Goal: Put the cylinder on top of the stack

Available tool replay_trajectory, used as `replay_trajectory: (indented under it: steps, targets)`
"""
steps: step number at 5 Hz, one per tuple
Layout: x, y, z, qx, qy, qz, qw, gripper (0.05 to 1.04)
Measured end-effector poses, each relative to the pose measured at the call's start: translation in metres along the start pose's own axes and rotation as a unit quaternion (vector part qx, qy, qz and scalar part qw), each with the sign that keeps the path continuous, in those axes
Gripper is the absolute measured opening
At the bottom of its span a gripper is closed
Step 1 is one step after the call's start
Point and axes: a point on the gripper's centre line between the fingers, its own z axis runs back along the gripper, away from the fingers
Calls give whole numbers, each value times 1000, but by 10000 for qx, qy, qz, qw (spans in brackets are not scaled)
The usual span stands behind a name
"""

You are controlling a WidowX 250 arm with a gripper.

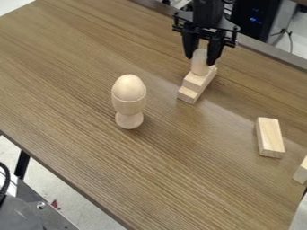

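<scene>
The black gripper point(201, 59) hangs at the upper right of the table, pointing down, with its two fingers against the left and right sides of the pale wooden cylinder point(199, 65). Upright between them, the cylinder has its lower end at the top of a small stack of wooden blocks point(195, 82). The stack is stepped, with a lower block sticking out toward the camera. Whether the cylinder's weight rests on the stack, I cannot tell.
A wooden egg in an egg cup point(129, 104) stands left of the stack. One loose rectangular block point(270, 138) lies at the right, and another block point(302, 173) is cut off by the right edge. The table's near edge runs diagonally across the lower left.
</scene>
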Motion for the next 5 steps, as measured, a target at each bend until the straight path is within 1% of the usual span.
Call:
replay_trajectory:
  steps: [1,2,3,4,5]
  targets:
    - [0,0,0,0,15,-8,10000,595]
    - [-1,0,0,6,38,-28,10000,902]
    - [-1,1,0,19,46,-27,10000,1005]
    - [-1,1,1,31,31,-14,10000,1000]
    - [0,-2,35,12,-320,24,9995,999]
